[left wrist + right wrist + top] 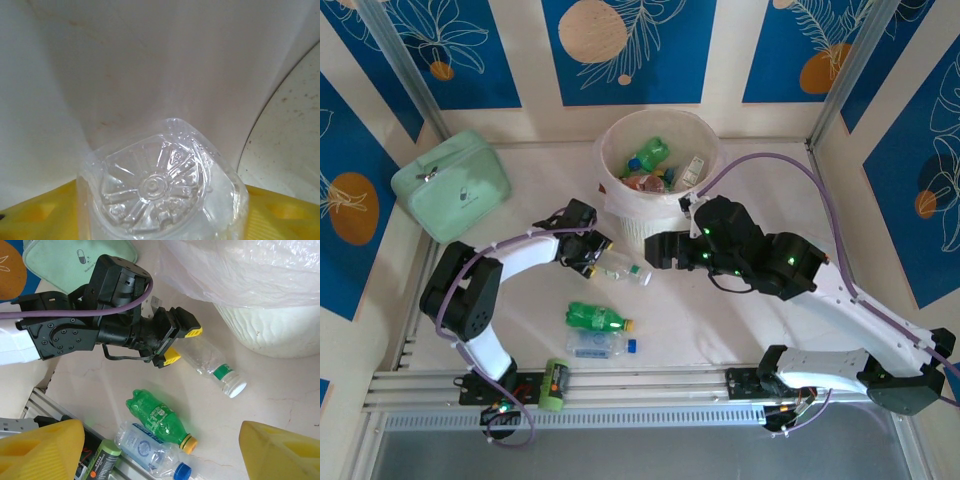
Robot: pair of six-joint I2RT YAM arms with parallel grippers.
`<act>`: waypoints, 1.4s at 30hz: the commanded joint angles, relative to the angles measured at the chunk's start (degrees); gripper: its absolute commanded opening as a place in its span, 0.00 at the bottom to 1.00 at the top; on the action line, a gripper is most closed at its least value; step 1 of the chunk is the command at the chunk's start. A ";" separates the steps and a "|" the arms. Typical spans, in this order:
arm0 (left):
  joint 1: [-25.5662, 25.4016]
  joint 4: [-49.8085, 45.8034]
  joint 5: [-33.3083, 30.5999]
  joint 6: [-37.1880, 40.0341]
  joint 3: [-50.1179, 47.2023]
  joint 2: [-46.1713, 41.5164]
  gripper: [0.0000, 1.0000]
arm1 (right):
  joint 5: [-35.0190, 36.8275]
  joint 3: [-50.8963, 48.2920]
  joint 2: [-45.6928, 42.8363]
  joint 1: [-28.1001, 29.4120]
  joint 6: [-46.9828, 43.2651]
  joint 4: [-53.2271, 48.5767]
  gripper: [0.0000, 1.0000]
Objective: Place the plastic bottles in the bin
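Lying on the tabletop [720, 330] just in front of the bin [630, 215], centre of the top view: one clear bottle [212, 365], green label, white cap, cap pointing lower right in the right wrist view. The left end effector [182, 344] straddles its base end, a yellow fingertip on either side and close against the plastic. Whether it pinches yet cannot be told (the bottle rests flat, not lifted). Taking it by the base suits the job, I judge: the neck is left free to tip over the rim.

The right end effector [655, 250] is spread wide, nothing between its fingers [42, 450]. It hangs high beside the bin, apparently set aside to leave the other arm its path.

Bin: several bottles inside, liner draped over the rim. The rim stands well above this bottle, so a clear lift comes first.

Remaining on the tabletop, lower centre: green bottle [595, 317] and blue-capped clear bottle [600, 346], just beside each other near the front rail. Open room lies to their right. The mint case [450, 185] sits upper left, well apart.
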 commanded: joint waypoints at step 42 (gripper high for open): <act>8.42 35.36 30.21 5.49 -7.43 -38.65 0.43 | -9.60 14.41 12.09 -1.17 -7.97 -4.11 0.92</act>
